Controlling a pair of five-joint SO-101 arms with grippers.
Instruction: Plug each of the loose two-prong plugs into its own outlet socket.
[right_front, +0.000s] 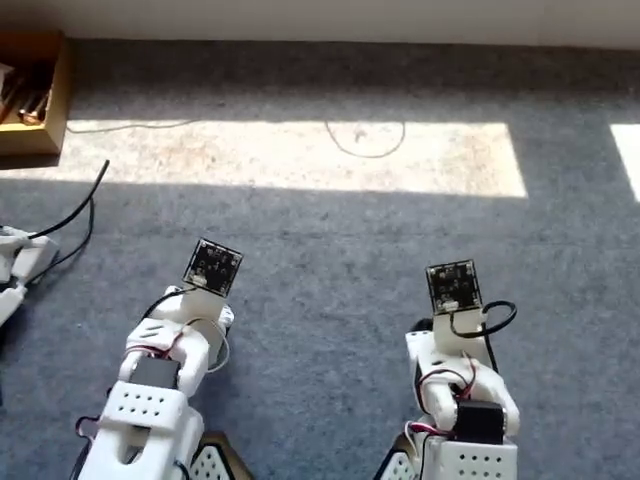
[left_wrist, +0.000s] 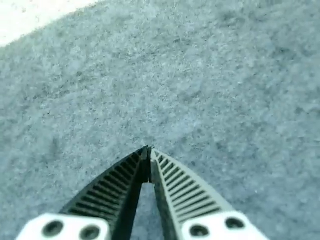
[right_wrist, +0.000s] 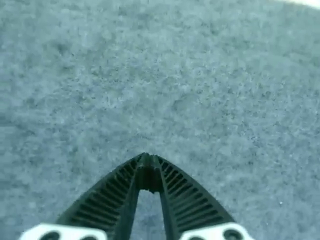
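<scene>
A carpeted room, home or office, is suggested: grey carpet (right_front: 330, 270) is spread under the left claw (left_wrist: 147, 152), sunlight (right_front: 300, 155) cast ahead, a wooden box (right_front: 45, 100) beyond-left.

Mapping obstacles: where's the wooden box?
High view, upper left corner: the wooden box sits on the grey carpet at the left end of the sunlit strip.
</scene>
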